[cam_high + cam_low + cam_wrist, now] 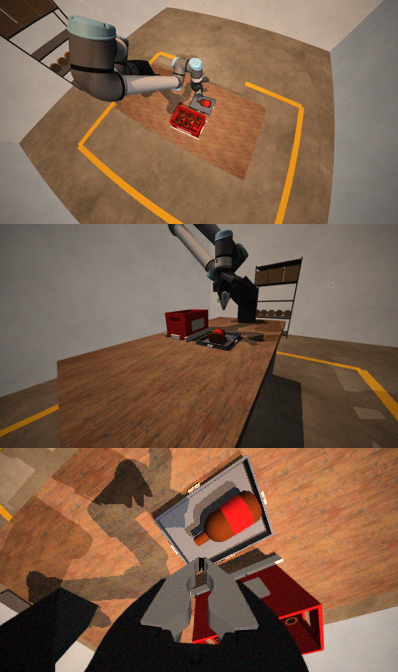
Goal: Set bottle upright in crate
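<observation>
We see the brown bottle [204, 102] [216, 336] [233, 517] with a red label; it lies on its side in the grey tray [192, 105] [229, 348] [165, 528]. Just beside the tray stands the red crate [176, 124] [175, 326] [295, 590], where we count five upright bottles [189, 117] and one free compartment. Above the table [233, 134] [155, 373] [320, 513], near the tray, hangs the gripper [198, 92] [224, 308] [202, 558]. Its tips are closed together and it has hold of nothing.
</observation>
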`<state>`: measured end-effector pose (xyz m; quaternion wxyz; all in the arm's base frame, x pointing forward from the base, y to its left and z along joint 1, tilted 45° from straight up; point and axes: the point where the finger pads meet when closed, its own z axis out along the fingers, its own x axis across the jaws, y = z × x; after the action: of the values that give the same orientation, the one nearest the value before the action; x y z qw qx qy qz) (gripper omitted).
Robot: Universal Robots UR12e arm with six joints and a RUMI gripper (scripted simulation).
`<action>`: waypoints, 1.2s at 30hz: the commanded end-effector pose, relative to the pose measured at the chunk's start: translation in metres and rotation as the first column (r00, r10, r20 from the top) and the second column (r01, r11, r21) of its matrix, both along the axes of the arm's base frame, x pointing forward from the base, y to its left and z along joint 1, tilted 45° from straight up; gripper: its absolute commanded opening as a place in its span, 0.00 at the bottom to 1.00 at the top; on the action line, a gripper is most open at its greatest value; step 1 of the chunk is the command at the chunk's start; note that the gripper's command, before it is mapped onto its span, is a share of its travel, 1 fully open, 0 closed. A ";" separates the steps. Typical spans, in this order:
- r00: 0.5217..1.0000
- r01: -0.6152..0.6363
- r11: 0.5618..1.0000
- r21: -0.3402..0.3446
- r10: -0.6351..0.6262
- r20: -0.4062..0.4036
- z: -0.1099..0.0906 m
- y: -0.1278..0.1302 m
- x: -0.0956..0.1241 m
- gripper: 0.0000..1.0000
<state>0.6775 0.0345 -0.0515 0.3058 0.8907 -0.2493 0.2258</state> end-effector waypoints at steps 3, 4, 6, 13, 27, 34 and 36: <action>0.958 0.213 0.973 0.087 -0.225 0.175 0.002 -0.002 0.001 0.00; 0.948 0.235 0.967 0.100 -0.251 0.196 0.003 -0.002 0.001 0.00; 0.925 0.277 0.953 0.127 -0.300 0.234 0.003 -0.003 0.000 0.00; 0.858 0.363 0.911 0.194 -0.408 0.312 0.005 -0.004 0.000 0.00; 0.697 0.482 0.813 0.325 -0.581 0.420 0.007 -0.008 -0.002 0.00; 0.634 0.512 0.775 0.371 -0.632 0.446 0.008 -0.009 -0.003 0.00; 0.621 0.517 0.768 0.379 -0.641 0.451 0.008 -0.009 -0.003 0.00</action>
<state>0.6749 0.0256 -0.0444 0.1862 0.6980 -0.6071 0.3310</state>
